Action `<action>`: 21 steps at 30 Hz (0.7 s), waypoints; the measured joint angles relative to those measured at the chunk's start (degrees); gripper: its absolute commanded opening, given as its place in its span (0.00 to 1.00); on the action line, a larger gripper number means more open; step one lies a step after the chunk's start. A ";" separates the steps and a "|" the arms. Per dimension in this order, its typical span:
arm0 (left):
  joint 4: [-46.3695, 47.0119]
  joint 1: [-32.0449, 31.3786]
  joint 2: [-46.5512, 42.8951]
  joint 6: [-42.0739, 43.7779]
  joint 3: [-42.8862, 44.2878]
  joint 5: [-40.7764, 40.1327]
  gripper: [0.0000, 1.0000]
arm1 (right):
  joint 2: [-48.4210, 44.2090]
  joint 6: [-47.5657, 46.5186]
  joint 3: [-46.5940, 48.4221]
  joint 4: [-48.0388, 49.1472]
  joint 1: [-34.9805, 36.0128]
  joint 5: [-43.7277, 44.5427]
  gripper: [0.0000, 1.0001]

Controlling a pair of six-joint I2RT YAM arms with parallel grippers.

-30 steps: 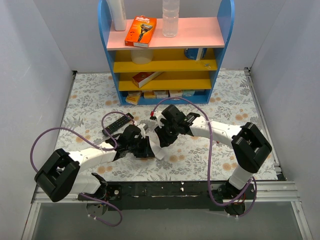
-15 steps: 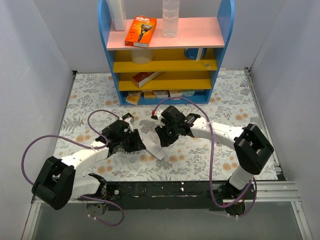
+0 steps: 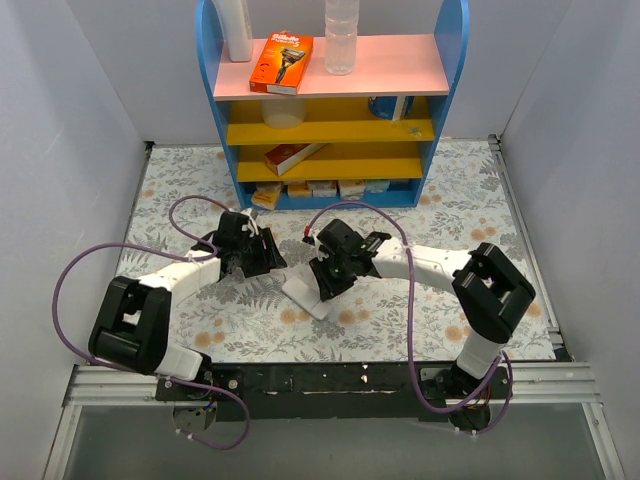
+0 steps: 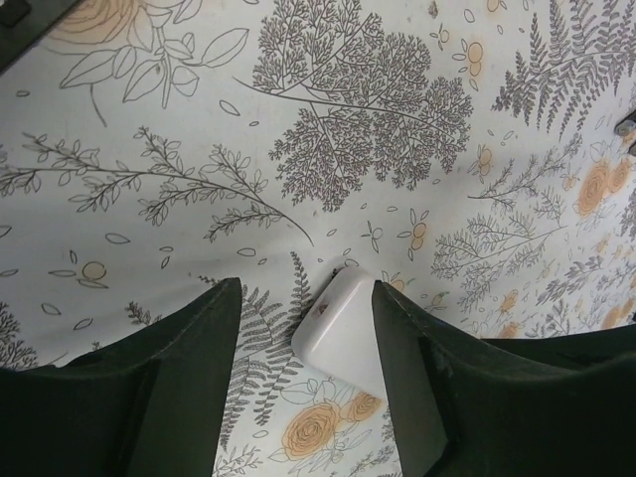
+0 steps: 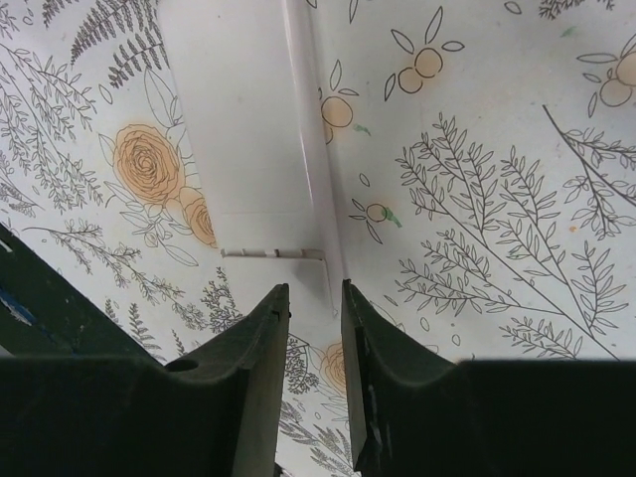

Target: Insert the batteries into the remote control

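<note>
The remote control [image 5: 243,129] runs lengthwise straight out from the right gripper [image 5: 315,293], whose jaws are parted over 1 end. The left gripper [image 3: 270,260] is just beside the remote, half open and empty.

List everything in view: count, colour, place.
remote control: one, white, mid-table
batteries: none that I can make out
shelf unit: one, blue sides, pink top, yellow boards, far edge of the table
white bottle: one, top shelf, left end
razor box: one, orange, top shelf
clear bottle: one, top shelf, right of the box
white tub: one, upper yellow board
red-and-white box: one, lower yellow board, lying slanted
small boxes: a row, yellow and white, bottom shelf, count unclear
tablecloth: one, white floral, over the table
cables: two, purple, one per arm
left gripper: dark, open, left of the remote control
right gripper: dark, slightly open over the remote control
</note>
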 measured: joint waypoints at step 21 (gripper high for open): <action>0.44 0.04 6.03 5.60 1.29 8.46 0.48 | 2.34 -0.74 -1.18 1.27 1.46 0.94 0.27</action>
